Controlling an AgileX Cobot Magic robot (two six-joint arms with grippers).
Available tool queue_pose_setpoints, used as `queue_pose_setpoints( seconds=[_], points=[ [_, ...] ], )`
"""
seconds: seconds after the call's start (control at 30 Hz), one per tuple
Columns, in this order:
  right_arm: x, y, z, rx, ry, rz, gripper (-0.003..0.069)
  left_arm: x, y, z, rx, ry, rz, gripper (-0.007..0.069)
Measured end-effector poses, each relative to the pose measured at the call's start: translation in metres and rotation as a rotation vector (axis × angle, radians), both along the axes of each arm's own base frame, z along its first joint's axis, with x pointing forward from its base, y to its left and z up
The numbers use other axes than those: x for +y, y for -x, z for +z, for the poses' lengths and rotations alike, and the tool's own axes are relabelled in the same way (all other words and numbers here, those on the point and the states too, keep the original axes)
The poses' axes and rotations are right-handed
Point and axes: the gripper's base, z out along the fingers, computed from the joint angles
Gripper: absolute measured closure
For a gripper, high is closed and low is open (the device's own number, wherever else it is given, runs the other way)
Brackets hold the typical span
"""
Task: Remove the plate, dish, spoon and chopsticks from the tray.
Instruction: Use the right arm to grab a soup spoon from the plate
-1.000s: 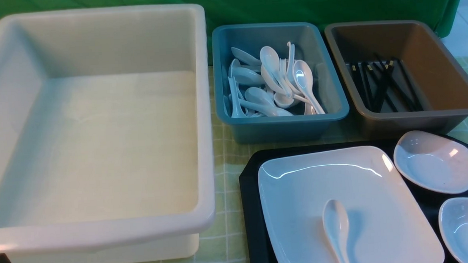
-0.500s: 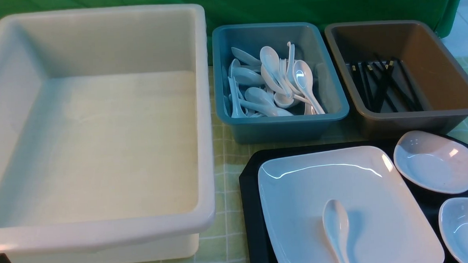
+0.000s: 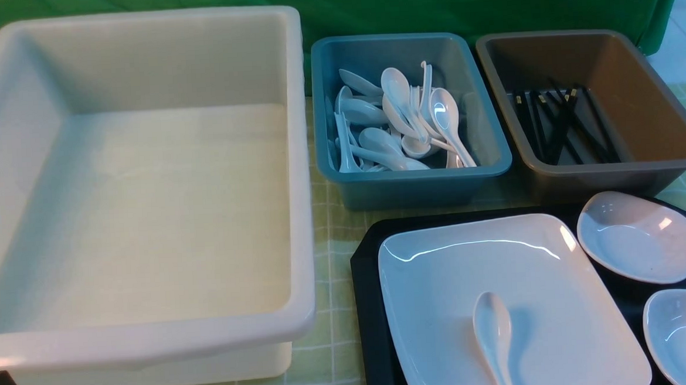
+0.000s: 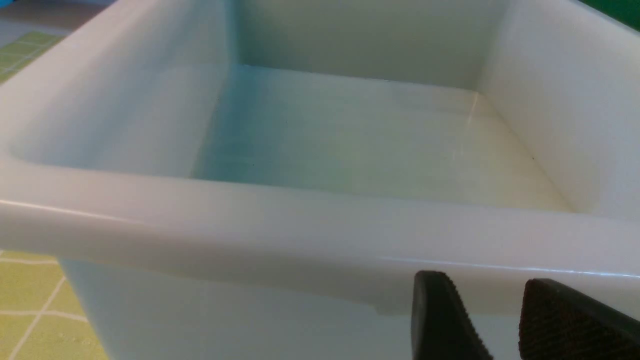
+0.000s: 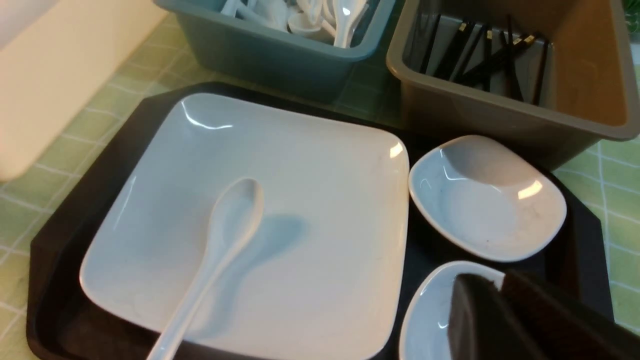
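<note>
The spoon [image 3: 493, 332] is lying loose on the glossy plate [image 3: 441, 281] in the tray [image 3: 367, 308], so tilting that plate is risking a slide, while the right gripper [image 5: 492, 287], its jaws nearly shut, is hovering over the tray and the left gripper [image 4: 482, 300] is hanging well left of the tray, jaws apart and empty.
</note>
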Motion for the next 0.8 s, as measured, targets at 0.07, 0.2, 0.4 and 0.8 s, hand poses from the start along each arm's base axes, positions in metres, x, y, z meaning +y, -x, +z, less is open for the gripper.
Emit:
queue_pose_setpoints(
  seconds=[0.07, 0.2, 0.4, 0.8],
  points=[
    [0.0, 0.0, 0.001, -0.009, -0.004, 0.0, 0.0583, 0.0, 0.0, 0.0, 0.0, 0.0, 0.0, 0.0401],
    [0.0, -0.001, 0.002, -0.021, -0.008, 0.001, 0.0572, 0.0, 0.0, 0.0, 0.0, 0.0, 0.0, 0.0401],
    [0.0, -0.001, 0.002, -0.023, -0.009, 0.001, 0.056, 0.0, 0.0, 0.0, 0.0, 0.0, 0.0, 0.0401],
    [0.0, -0.001, 0.002, -0.024, -0.01, 0.0, 0.0545, -0.007, -0.001, 0.012, -0.109, 1.078, 0.008, 0.0401]
  ],
)
